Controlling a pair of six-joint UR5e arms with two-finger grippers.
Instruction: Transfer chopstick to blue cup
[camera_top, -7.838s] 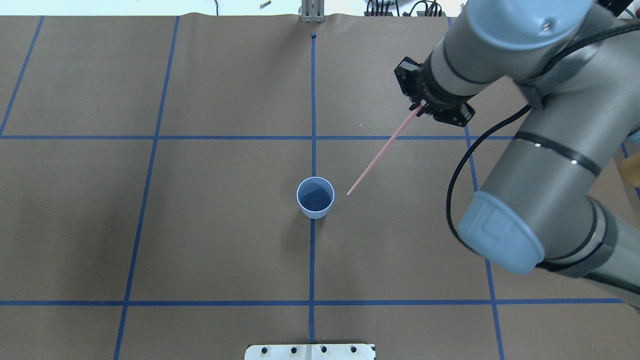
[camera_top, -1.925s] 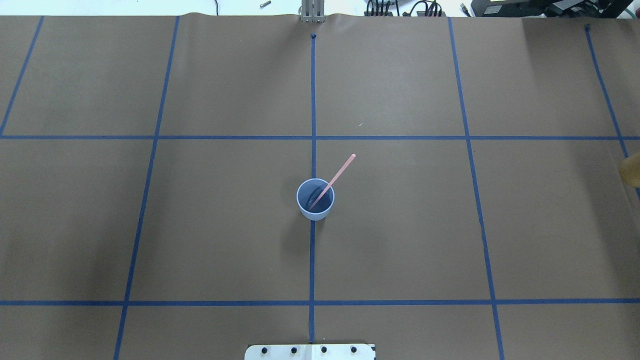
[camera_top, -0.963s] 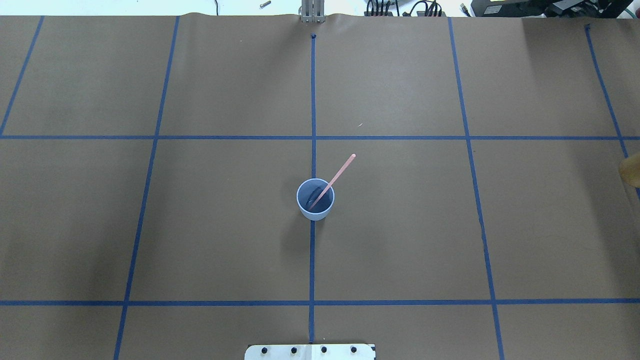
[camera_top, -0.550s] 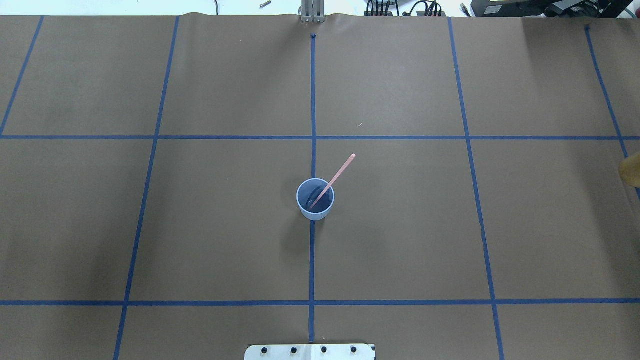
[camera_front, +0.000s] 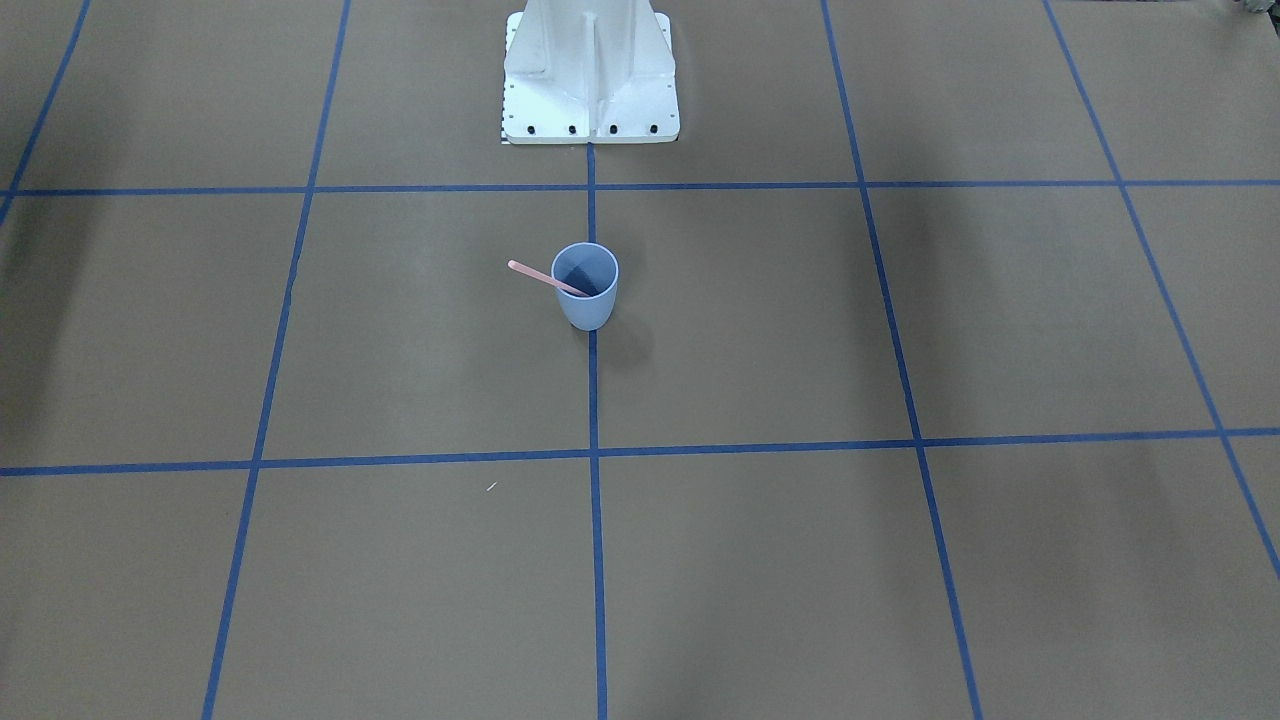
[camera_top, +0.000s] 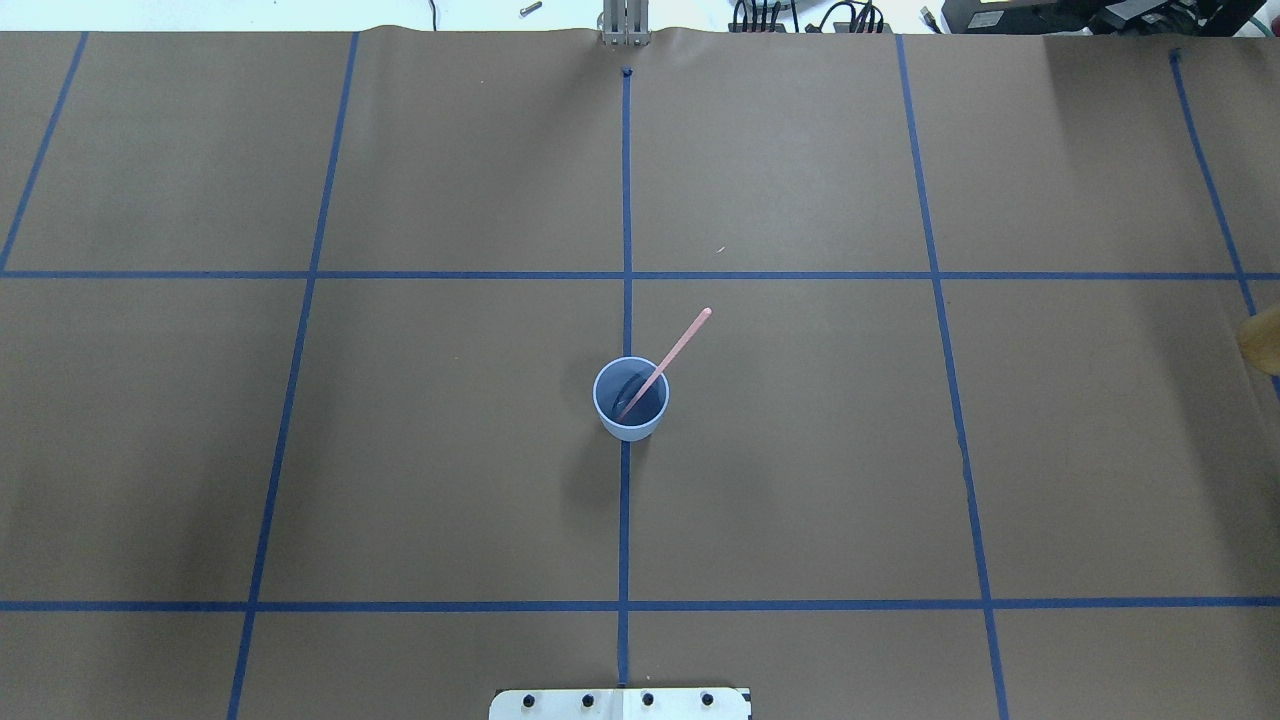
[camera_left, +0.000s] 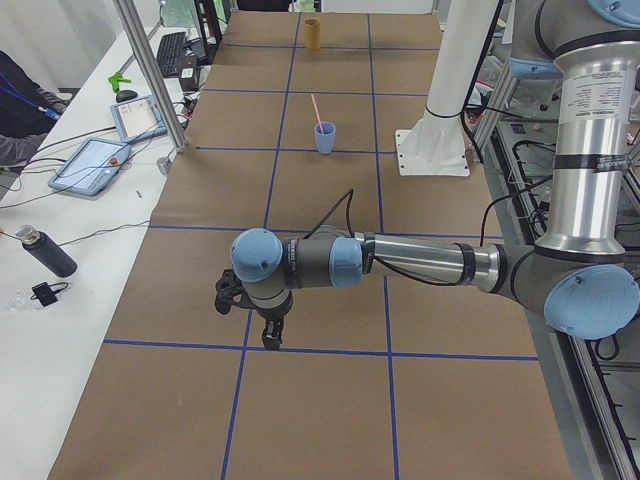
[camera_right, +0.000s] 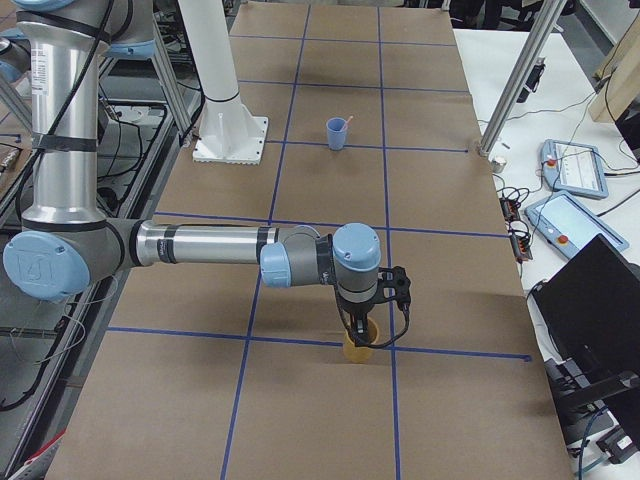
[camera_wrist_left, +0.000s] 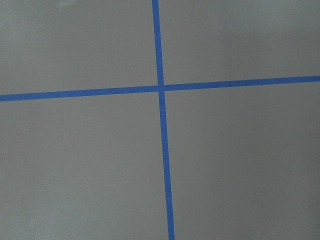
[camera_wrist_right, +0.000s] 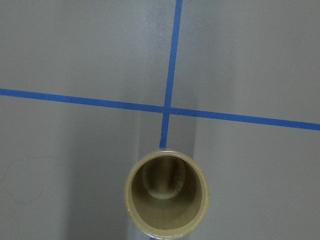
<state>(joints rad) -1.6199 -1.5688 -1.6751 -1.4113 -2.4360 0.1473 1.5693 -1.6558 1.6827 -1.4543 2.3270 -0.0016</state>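
The pale blue cup (camera_top: 630, 400) stands upright on the centre tape line; it also shows in the front view (camera_front: 586, 292). The pink chopstick (camera_top: 672, 351) stands in it, leaning on the rim, its top end pointing away from the robot and to its right (camera_front: 532, 273). My left gripper (camera_left: 270, 335) hangs over the table far to the left of the cup; I cannot tell if it is open. My right gripper (camera_right: 362, 328) hangs just above a tan cup (camera_right: 360, 347) far to the right; I cannot tell if it is open. Neither wrist view shows fingers.
The tan cup (camera_wrist_right: 166, 195) is upright with nothing inside it, by a tape crossing. The white robot pedestal (camera_front: 590, 80) stands behind the blue cup. A side bench holds tablets (camera_left: 92, 165) and a dark bottle (camera_left: 47, 253). A metal post (camera_left: 150, 80) stands at the table's edge.
Earlier my right gripper held the chopstick beside the blue cup; now the chopstick rests in the cup and the arm is out of the overhead view. Nothing has moved in the last two seconds.
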